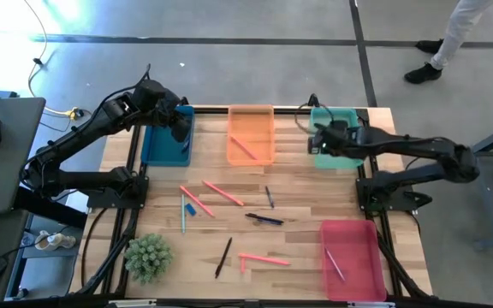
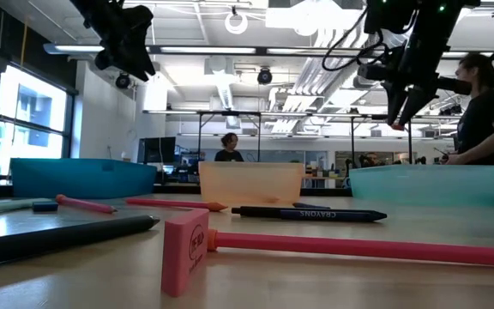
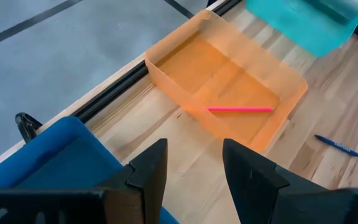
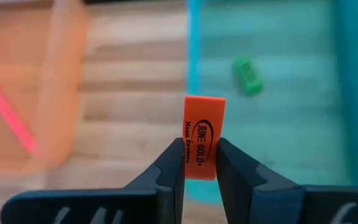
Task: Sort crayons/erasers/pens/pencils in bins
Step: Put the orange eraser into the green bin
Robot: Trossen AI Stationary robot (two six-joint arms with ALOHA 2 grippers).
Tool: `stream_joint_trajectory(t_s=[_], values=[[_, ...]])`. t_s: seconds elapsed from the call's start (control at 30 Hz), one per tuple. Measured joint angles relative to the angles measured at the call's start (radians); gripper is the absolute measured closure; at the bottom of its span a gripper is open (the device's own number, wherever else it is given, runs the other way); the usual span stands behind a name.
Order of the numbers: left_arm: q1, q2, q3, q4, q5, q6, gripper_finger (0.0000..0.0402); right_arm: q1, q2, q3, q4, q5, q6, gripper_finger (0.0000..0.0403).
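While the high view shows the right end effector (image 1: pixel 322 141) at the teal bin's (image 1: pixel 353 115) left rim, its wrist view has it clamped on an upright orange eraser (image 4: pixel 203 137), green eraser (image 4: pixel 248 75) ahead inside. Left end effector (image 3: pixel 191 165) hangs apart by the blue bin (image 3: pixel 67 155).

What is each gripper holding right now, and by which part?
Right gripper pinches the orange eraser by its lower end, at the teal bin's edge. Left gripper is open and holds nothing, above the blue bin.
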State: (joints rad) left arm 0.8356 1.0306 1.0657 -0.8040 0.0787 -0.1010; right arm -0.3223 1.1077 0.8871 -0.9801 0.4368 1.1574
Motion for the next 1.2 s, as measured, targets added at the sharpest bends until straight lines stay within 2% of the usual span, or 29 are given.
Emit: stream_joint_trajectory(t_s=[0.3, 0.53, 0.73, 1.2], values=[[-0.039, 0.000, 0.000, -0.012, 0.000, -0.069, 0.0259, -0.296, 0.034, 0.000, 0.017, -0.080, -0.329, 0.0344], [-0.123, 0.000, 0.000, -0.015, -0.003, -0.132, 0.0259, -0.453, 0.147, -0.064, 0.137, -0.250, -0.503, 0.0344], [-0.200, 0.000, 0.000, -0.015, -0.004, -0.135, 0.0259, -0.516, 0.242, -0.085, 0.152, -0.338, -0.565, 0.0344], [-0.397, 0.038, 0.000, -0.015, -0.003, -0.134, 0.0259, -0.582, 0.380, -0.085, 0.169, -0.362, -0.673, 0.0343]])
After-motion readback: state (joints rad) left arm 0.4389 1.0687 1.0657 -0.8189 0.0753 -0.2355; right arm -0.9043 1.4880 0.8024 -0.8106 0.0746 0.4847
